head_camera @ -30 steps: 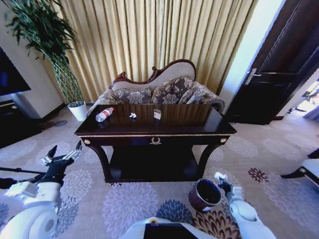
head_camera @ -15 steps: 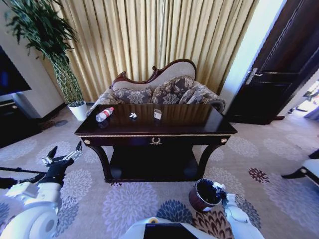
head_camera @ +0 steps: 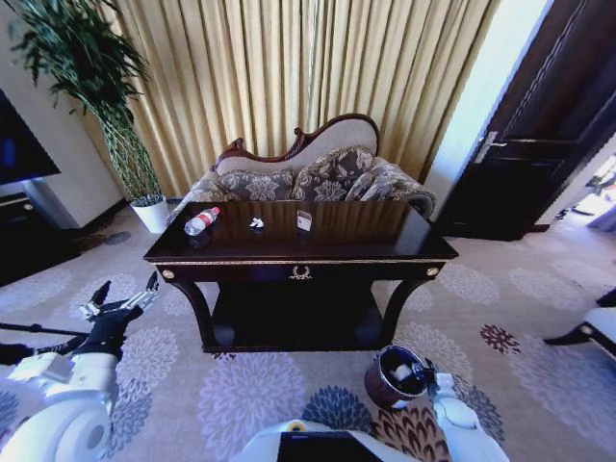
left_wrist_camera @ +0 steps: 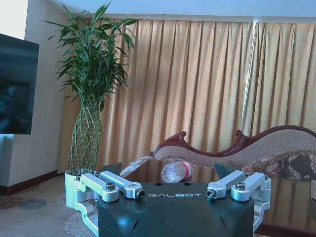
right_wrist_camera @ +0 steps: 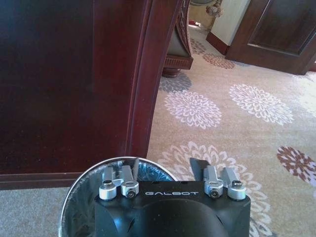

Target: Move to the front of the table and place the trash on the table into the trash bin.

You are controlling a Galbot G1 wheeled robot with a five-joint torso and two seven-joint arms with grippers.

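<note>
Setting: we record a furnished sitting room, of a home or hotel suite. Evidence we list: floor-length gold curtains (head_camera: 318, 77) across the back wall; carved-frame sofa (head_camera: 308, 173) with patterned cushions; glossy dark-wood counter (head_camera: 385, 236) with gold trim standing before it; grey carpet (head_camera: 241, 395) with floral medallions; tall potted plant (head_camera: 96, 87) in a white pot; dark panelled door (head_camera: 539, 125); wall-mounted screen (left_wrist_camera: 17, 84).

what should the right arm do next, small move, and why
Probably lift the right gripper clear of the small round reddish-brown trash bin. Its fingers are open at the rim, a white scrap lies inside the bin, and the clear plastic bottle with red cap lies on the glossy dark-wood table.
</note>
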